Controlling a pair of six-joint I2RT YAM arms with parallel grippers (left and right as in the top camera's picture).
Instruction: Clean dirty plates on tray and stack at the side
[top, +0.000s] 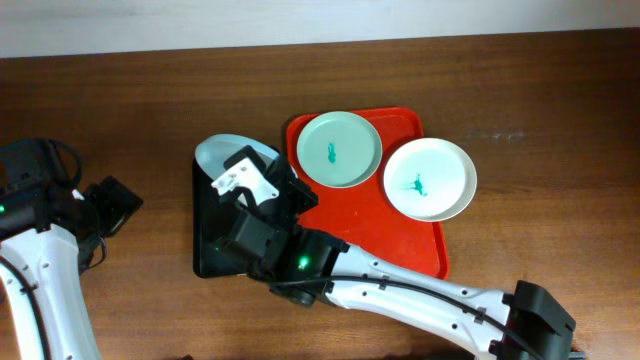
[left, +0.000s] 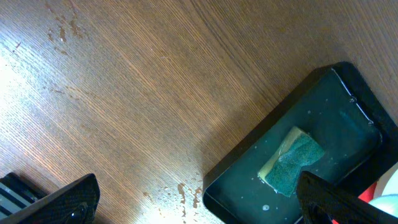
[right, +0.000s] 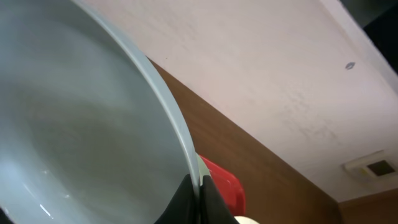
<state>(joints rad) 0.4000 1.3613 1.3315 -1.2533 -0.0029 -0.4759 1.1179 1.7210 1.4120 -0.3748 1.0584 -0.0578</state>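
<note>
A mint-blue plate (top: 338, 148) with a teal smear sits on the red tray (top: 375, 215) at its far left. A white plate (top: 430, 178) with a teal smear rests on the tray's right rim. My right gripper (top: 262, 180) is shut on the rim of a second pale blue plate (top: 215, 152) and holds it tilted over the black tray (top: 207, 235). In the right wrist view the fingers (right: 198, 190) pinch this plate's rim (right: 93, 112); its inside looks clean. My left gripper (left: 199, 211) is open and empty over the bare wood left of the black tray.
The black tray (left: 323, 130) holds a green and yellow sponge (left: 292, 160) and some water drops. Water drops lie on the wooden table (left: 186, 196) beside it. The left arm (top: 40, 240) stands at the table's left edge.
</note>
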